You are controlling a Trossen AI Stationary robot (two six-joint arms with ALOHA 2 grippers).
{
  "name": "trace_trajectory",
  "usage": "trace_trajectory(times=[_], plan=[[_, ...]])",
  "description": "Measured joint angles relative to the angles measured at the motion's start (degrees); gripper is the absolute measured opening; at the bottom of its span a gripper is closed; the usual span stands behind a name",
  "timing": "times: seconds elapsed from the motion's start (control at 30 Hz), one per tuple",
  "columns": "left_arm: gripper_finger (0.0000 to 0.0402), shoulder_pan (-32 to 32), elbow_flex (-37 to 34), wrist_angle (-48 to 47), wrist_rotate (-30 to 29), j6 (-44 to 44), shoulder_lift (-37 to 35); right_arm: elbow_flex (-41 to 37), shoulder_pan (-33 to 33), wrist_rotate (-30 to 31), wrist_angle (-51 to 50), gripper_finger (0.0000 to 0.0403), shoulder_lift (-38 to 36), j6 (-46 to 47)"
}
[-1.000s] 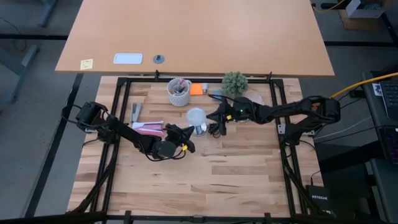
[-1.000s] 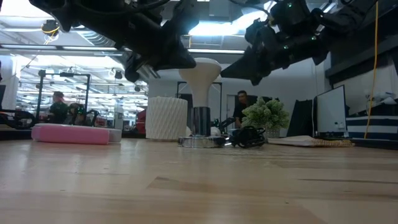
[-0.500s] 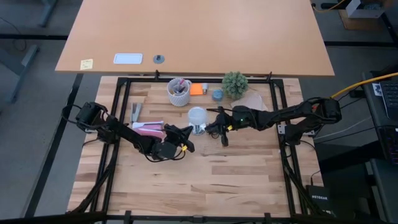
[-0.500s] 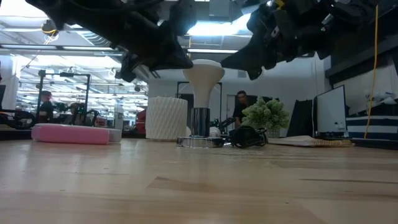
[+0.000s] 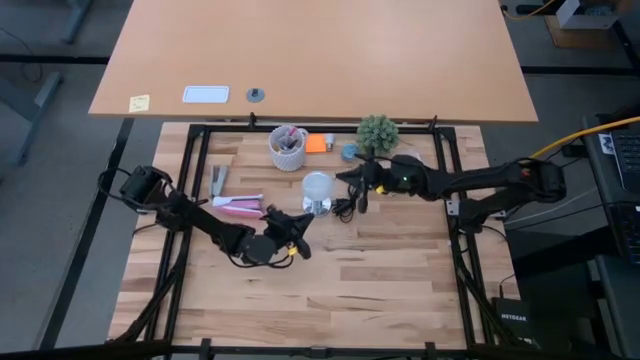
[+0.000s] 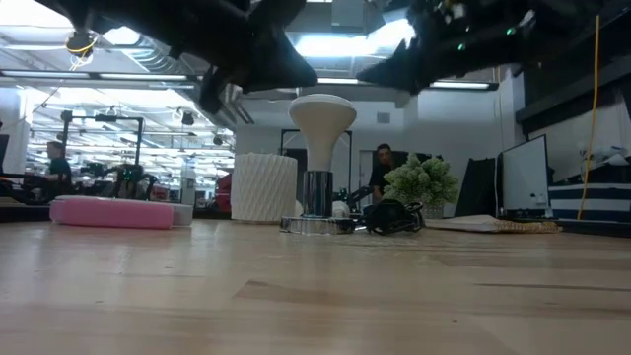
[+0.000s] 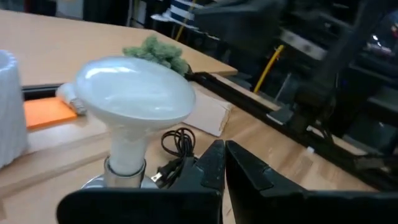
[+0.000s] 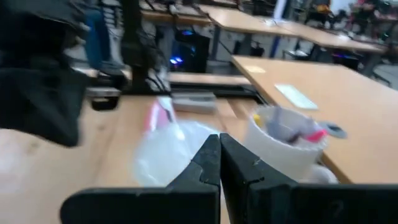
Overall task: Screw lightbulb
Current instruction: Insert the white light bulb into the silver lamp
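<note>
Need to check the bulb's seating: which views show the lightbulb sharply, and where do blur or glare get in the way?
Left wrist view: lightbulb sharp, a soft highlight on its dome. Right wrist view: motion-blurred, the bulb only a pale smear. Low view: bulb crisp, bright ceiling lights behind it, both arms dark silhouettes. High view: evenly lit, bulb small.

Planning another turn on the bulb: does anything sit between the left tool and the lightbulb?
Nothing visible does. The left tool, shut, hangs clear of the lightbulb, which stands upright in its silvery fitting. The black cord lies on the far side.
</note>
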Motion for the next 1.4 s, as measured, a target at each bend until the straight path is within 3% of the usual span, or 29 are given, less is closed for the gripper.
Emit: trace_trajectory(times=[0.23,0.73,0.97,1.4], plan=[[0.0005,3.33,0.00,-0.01,2.93,3.52,0.01,-0.02,-5.44,-4.52,1.38,0.0003,5.19,0.66],[0.0005,4.24,0.00,-3.52,2.76,1.60,0.04,-0.02,-5.51,-7.32,3.41,0.0003,8.78,1.73],[0.0005,4.39,0.00,-4.64,-0.17,1.08,0.02,-0.02,-5.51,-7.48,3.43,0.0003,8.78,1.94],[0.0005,4.34,0.00,-4.64,-6.36,0.58,0.04,-0.03,-5.51,-13.77,2.32,0.0003,8.76,3.71]])
